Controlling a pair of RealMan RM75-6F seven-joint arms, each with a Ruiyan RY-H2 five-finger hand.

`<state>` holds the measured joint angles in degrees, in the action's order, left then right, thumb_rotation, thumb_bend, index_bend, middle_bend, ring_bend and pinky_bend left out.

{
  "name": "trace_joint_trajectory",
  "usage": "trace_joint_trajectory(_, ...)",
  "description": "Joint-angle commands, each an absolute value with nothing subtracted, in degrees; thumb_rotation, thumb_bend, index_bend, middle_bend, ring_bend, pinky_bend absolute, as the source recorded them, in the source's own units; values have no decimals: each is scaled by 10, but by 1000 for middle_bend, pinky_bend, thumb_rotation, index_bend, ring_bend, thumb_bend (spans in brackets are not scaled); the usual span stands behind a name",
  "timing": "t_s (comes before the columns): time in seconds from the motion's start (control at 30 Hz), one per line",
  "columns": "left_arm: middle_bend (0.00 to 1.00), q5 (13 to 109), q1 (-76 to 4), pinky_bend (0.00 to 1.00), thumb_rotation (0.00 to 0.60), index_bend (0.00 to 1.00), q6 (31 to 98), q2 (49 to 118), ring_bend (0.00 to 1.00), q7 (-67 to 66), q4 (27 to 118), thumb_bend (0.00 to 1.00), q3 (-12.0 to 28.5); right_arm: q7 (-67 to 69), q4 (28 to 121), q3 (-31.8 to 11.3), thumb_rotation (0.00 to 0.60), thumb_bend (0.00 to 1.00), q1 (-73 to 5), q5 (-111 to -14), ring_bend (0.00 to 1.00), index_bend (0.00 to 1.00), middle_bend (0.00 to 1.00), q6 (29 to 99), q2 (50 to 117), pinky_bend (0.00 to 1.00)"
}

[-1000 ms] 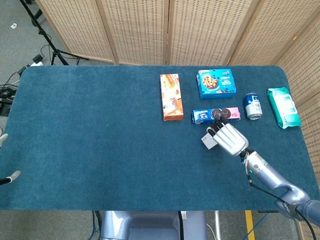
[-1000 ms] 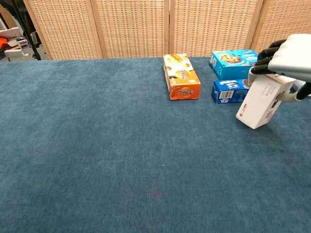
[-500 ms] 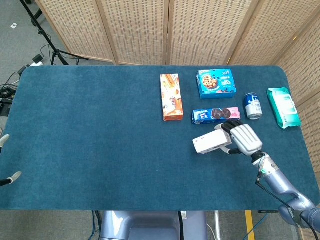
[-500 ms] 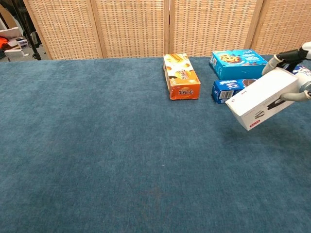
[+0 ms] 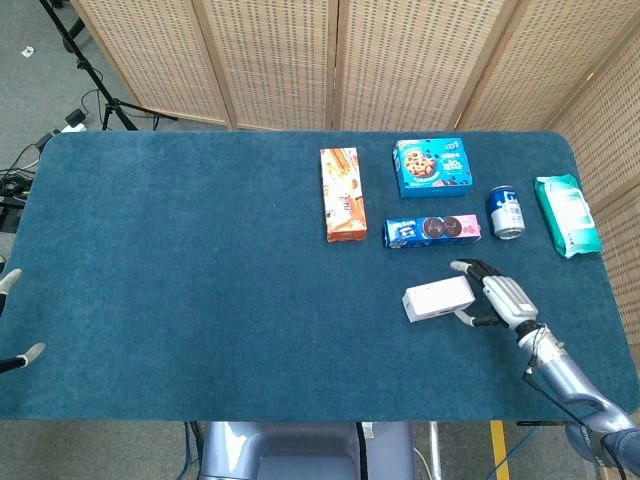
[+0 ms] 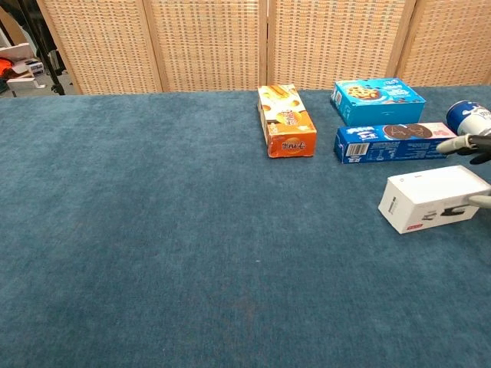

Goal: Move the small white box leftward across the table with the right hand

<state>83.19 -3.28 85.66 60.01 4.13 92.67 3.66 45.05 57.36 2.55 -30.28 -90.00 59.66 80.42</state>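
The small white box (image 5: 438, 298) lies flat on the blue cloth, right of centre and about midway between front and back; the chest view shows the box (image 6: 431, 199) at the right edge. My right hand (image 5: 500, 297) is at its right end with fingers spread. One finger (image 6: 463, 142) stands apart above the box. Another finger (image 6: 479, 201) lies against the box's near side. Of my left hand (image 5: 14, 316), only two parted fingertips show at the far left edge, off the table, holding nothing.
Behind the white box lie a blue cookie packet (image 5: 432, 230), an orange box (image 5: 341, 194), a blue cookie box (image 5: 432, 166), a can (image 5: 506, 211) and a teal wipes pack (image 5: 566, 213). The table's front edge (image 5: 300, 418) is well away from the hand.
The box, held tilted above the table before, has come down and now lies flat. My right hand has drawn back to the right and spread its fingers off the box.
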Motion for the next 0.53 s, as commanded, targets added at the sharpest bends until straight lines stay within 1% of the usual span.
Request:
trace_joint_trajectory(0.03,0,832,-33,0,600,0,857,600,0,41,927,0,36,481,561,34,600,363,-287,-928,0,0,0,661,787,0)
trace_joint_trajectory(0.1,0,834,-33,0,600,0,857,600,0,40,927,0,36,466,567,33,600,348,-277,-934,0,0,0,691,776,0)
trace_joint_trajectory(0.2,0,836,-32,0,600,0,860,600,0,39,928,0,35,439,596,30,600,272,-262,-939,0,0,0,731,753,0)
trace_joint_trajectory(0.3,0,837,-30,0,600,0,864,601,0,37,929,0,35,382,639,21,600,120,-241,-935,0,0,0,773,727,0)
trace_joint_trajectory(0.33,0,838,-29,0,600,0,867,602,0,36,929,0,35,344,665,15,600,50,-230,-928,0,0,0,791,717,0)
trace_joint_trajectory(0.37,0,838,-29,0,600,0,869,603,0,35,929,0,36,312,686,10,600,9,-221,-921,0,0,0,803,709,0)
trace_joint_trajectory(0.43,0,841,-27,0,600,0,874,604,0,33,929,0,36,227,742,-3,600,0,-197,-898,0,0,0,830,699,0)
trace_joint_trajectory(0.53,0,844,-24,0,600,0,880,604,0,37,928,0,35,132,823,-9,600,0,-171,-871,0,0,0,847,686,0)
